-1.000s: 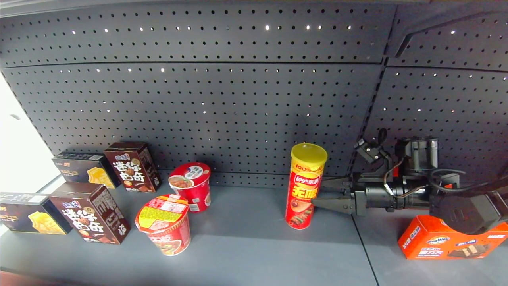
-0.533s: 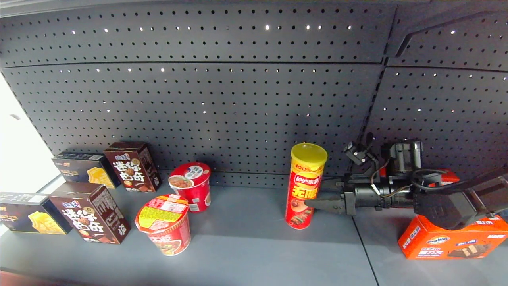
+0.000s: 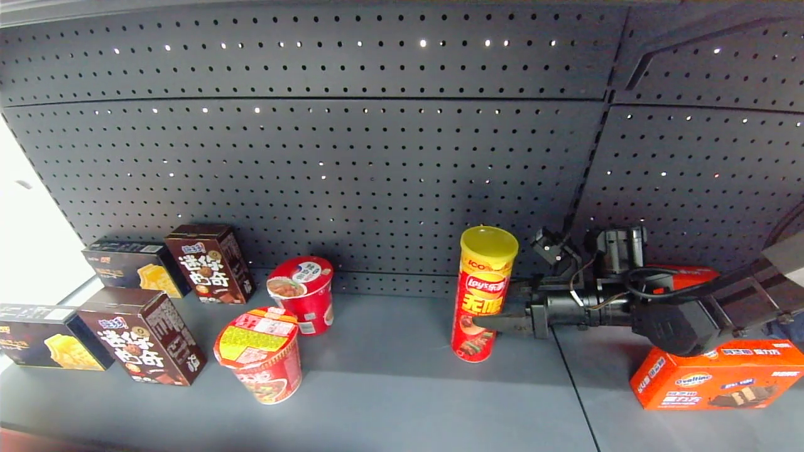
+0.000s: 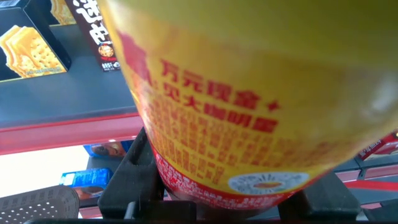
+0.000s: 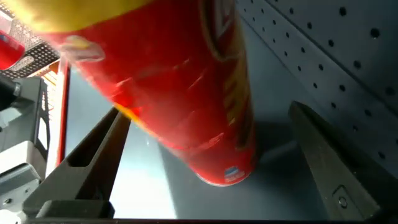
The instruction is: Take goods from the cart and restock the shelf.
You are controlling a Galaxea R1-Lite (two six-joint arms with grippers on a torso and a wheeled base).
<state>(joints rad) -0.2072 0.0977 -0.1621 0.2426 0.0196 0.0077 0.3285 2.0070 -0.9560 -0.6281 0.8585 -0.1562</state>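
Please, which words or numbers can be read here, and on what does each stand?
Tall red crisp tube with yellow lid: a brand logo and big yellow characters, not quoted.
Flat orange cardboard box: a logo; the rest blurred.
Brown boxes, red noodle cups: too small.

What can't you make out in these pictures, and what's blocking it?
Head view: far fingertip of the right gripper, behind the chips can.
Head view: a red-orange box, mostly behind the right arm.
Head view: the leftmost box, cut by the picture's edge.
Left wrist view: ends of the yellow can, past the edges; it also hides the fingertips of the left gripper.
Left wrist view: blue packs below, too blurred to identify.
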